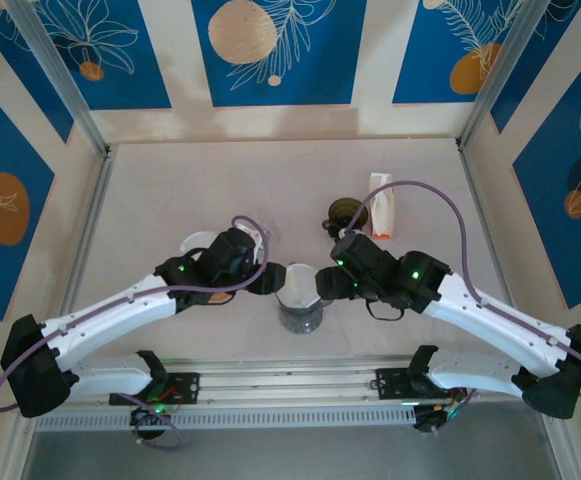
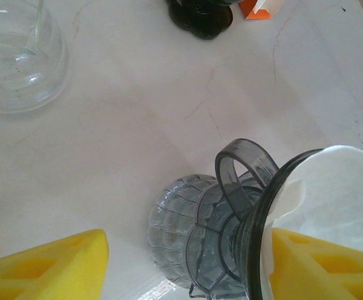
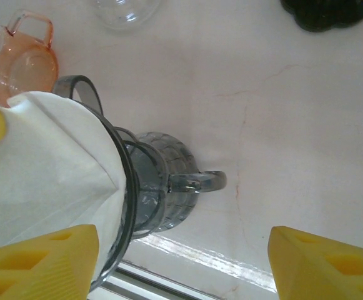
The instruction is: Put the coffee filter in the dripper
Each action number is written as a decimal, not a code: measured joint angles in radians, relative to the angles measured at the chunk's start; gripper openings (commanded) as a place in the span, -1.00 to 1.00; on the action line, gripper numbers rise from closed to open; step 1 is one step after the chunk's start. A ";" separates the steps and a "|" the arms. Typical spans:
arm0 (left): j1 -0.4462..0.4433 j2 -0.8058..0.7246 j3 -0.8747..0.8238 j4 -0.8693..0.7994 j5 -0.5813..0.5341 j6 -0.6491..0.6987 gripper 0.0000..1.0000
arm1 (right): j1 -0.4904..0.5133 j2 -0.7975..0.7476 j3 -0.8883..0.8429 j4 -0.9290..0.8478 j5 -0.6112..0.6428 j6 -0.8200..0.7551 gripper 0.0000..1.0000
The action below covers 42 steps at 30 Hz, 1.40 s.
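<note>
**Task items.** The dripper (image 1: pixel 301 305) stands on the surface (image 1: pixel 220 180) slightly toward 6 o'clock from the centre of the top view, between the two end effectors. The coffee filter (image 1: pixel 300 284) sits in the mouth of the dripper. In the wrist views its white paper rises above the dark rim. The dripper rests on a ribbed grey vessel (image 2: pixel 181 234) with a side handle.

**Left end effector** (image 1: pixel 267 278). It is at 9 o'clock of the dripper. The jaws are spread wide and it is released, with nothing clamped between them. In the left wrist view, one yellow finger (image 2: pixel 50 269) at 7 o'clock hangs over bare surface. The other finger (image 2: pixel 325 265) at 5 o'clock lies just beside the filter paper at the dripper rim. Whether it touches the paper cannot be told.

**Right end effector** (image 1: pixel 322 285). It is at 3 o'clock of the dripper. The jaws are spread wide and it is likewise released. In the right wrist view, one finger (image 3: pixel 44 265) at 7 o'clock overlaps the lower edge of the filter. The other finger (image 3: pixel 325 265) at 5 o'clock is well apart from the dripper, over bare surface.

**Other items.**
- A clear glass vessel (image 2: pixel 12 56) lies at 10 o'clock in the left wrist view.
- A pink glass cup (image 3: pixel 28 56) lies at 10 o'clock in the right wrist view.
</note>
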 measured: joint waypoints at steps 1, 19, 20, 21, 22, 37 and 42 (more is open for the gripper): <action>0.000 -0.002 0.000 0.000 0.001 0.000 0.37 | 0.000 -0.008 -0.006 -0.003 0.005 0.007 0.45; 0.000 -0.029 0.053 -0.036 -0.005 -0.014 0.54 | 0.000 -0.070 -0.038 -0.010 0.033 0.028 0.45; 0.002 -0.029 0.062 -0.040 -0.010 -0.008 0.53 | 0.000 -0.076 -0.038 -0.009 0.035 0.028 0.45; 0.004 -0.029 0.070 -0.044 -0.013 -0.004 0.53 | 0.000 -0.080 -0.038 -0.009 0.035 0.028 0.45; 0.010 -0.029 0.080 -0.048 -0.015 0.005 0.53 | 0.000 -0.085 -0.038 -0.010 0.038 0.028 0.45; 0.217 0.272 0.501 -0.133 -0.012 0.183 0.18 | 0.000 -0.103 -0.064 -0.003 0.050 0.028 0.45; 0.235 0.474 0.641 -0.167 -0.024 0.243 0.06 | 0.000 -0.133 -0.082 -0.001 0.050 0.031 0.45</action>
